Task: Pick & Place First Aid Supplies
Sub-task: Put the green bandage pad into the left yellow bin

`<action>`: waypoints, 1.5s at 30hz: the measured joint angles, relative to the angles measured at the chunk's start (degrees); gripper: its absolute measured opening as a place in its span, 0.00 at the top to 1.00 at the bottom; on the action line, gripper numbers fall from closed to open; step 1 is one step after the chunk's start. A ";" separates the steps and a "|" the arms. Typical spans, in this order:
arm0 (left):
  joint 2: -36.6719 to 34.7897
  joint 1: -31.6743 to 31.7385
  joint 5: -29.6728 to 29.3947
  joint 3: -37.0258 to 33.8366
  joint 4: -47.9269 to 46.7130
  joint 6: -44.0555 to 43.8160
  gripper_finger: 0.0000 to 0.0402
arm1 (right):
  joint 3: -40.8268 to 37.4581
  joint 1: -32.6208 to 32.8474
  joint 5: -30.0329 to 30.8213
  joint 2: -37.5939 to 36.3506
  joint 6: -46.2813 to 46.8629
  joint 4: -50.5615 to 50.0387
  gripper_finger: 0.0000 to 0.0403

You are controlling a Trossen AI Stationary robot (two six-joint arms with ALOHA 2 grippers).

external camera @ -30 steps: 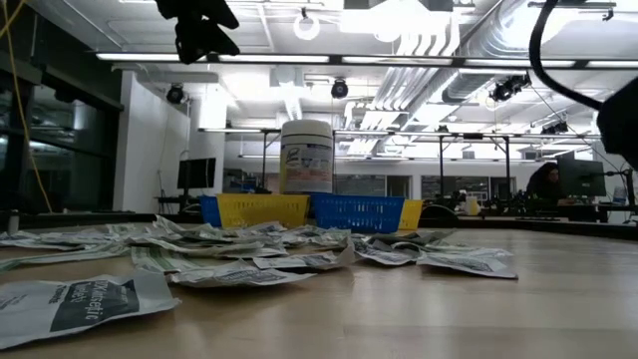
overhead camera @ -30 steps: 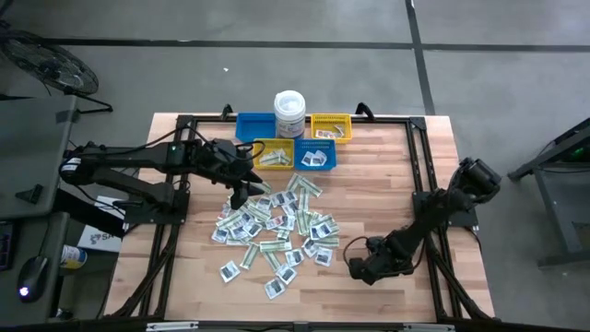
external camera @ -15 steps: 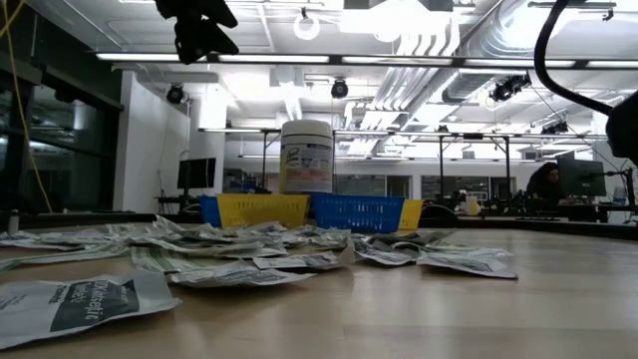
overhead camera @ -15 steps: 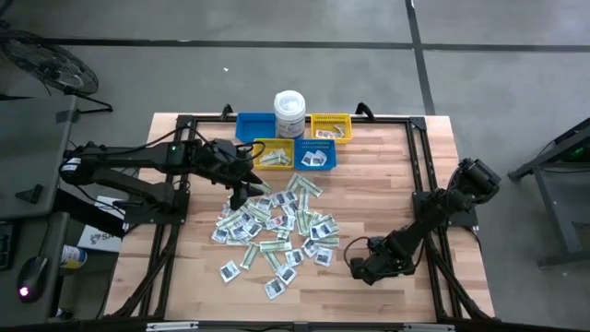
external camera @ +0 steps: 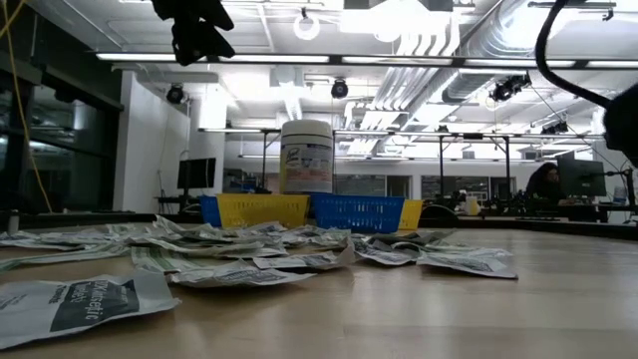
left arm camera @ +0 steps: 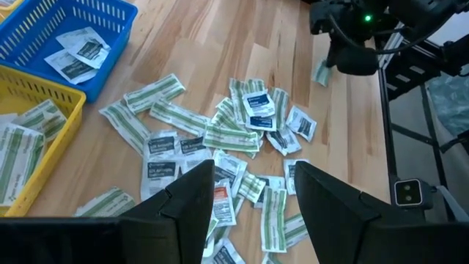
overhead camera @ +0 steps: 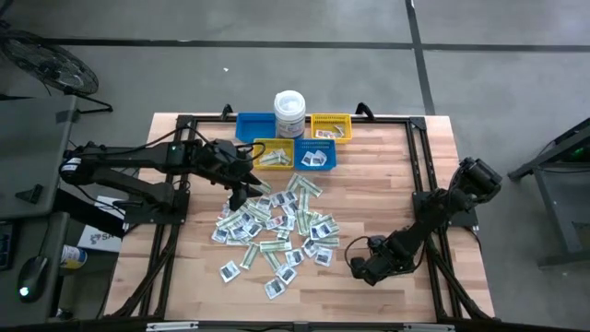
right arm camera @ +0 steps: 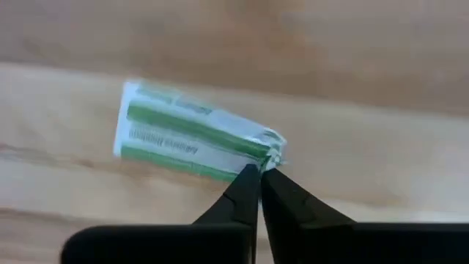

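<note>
Right wrist view shows me my right gripper [right arm camera: 259, 174] closed on one corner of a green-and-white strip packet [right arm camera: 189, 141] lying on the tabletop [right arm camera: 366, 88], apart from the pile [overhead camera: 277, 231]; my left gripper [left arm camera: 249, 191] is open above the pile.

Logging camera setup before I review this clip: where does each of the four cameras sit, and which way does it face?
High: overhead, straight down; both arms, packet pile.
Low: table height, level across; white tub, left arm overhead.
Left wrist: down past open left gripper at pile.
Right wrist: close on right gripper pinching green-and-white strip.
Shared: blue bin in high, left wrist.
</note>
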 joint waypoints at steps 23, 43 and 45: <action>0.41 0.02 -0.27 -0.02 2.43 -0.04 0.53 | 0.00 -7.64 31.26 -14.37 -24.86 0.25 1.00; 12.79 0.09 -0.58 -0.04 35.48 -3.02 0.53 | 0.08 -19.53 58.04 -26.35 -94.01 27.26 1.00; 13.89 0.09 -1.00 -0.04 39.31 -3.03 0.53 | 0.08 -20.50 57.73 -27.22 -97.81 28.54 1.00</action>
